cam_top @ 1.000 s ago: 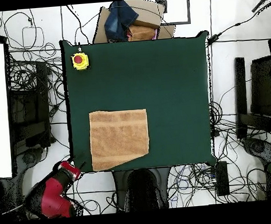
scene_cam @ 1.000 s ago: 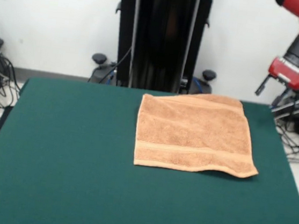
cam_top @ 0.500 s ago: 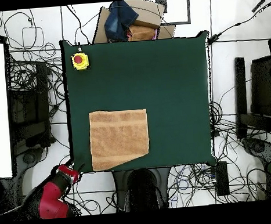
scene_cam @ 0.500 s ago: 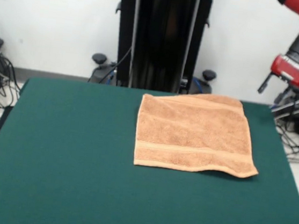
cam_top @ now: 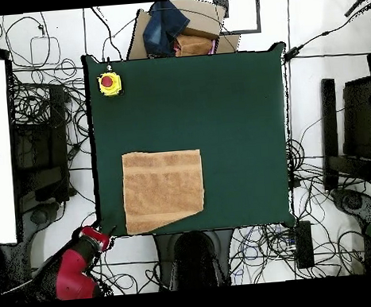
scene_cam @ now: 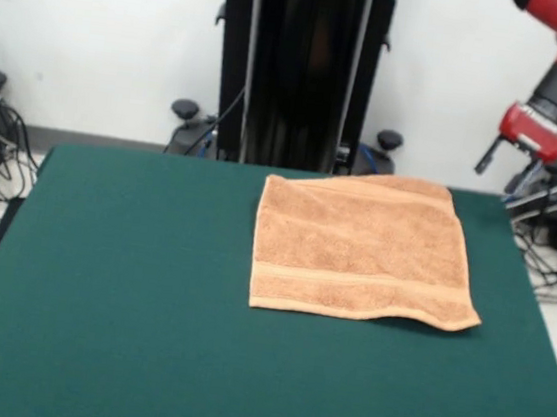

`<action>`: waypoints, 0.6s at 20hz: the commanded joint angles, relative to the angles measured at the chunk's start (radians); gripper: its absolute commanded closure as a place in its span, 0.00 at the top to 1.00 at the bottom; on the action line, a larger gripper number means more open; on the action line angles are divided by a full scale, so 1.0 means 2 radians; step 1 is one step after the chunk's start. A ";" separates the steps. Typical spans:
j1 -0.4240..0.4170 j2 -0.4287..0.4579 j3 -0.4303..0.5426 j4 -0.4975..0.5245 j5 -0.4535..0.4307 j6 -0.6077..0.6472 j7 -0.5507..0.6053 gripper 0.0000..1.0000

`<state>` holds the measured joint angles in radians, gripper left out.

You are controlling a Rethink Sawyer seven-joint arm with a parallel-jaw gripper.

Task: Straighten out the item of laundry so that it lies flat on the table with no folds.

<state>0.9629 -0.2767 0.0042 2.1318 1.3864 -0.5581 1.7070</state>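
Orange-tan towel [scene_cam: 365, 247] lies square to table [scene_cam: 128, 292] edges; claw [scene_cam: 513, 165] state unclear.

Even, bright room light, no glare. Soft focus throughout. Thin shadow under towel [scene_cam: 363, 246] edge on desk [scene_cam: 128, 292].

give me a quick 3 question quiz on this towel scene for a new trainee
1. True or false: the gripper is touching the towel.
2. In the overhead view, what sits near a corner of the table, away from the towel?
A. a yellow box with a red button
B. a blue mug
C. a pair of scissors
3. Fill in: in the overhead view, one towel corner by the table's edge looks cut off at a slant, so it may be ____ under.

Key:
1. False; it hangs off the table's side, apart from the towel.
2. A, the yellow box with a red button.
3. folded.
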 commanded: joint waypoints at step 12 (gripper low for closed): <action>-0.013 0.116 -0.037 -0.085 -0.051 -0.026 -0.015 1.00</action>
<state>0.9589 -0.1237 -0.0577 2.1120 1.3057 -0.5709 1.7070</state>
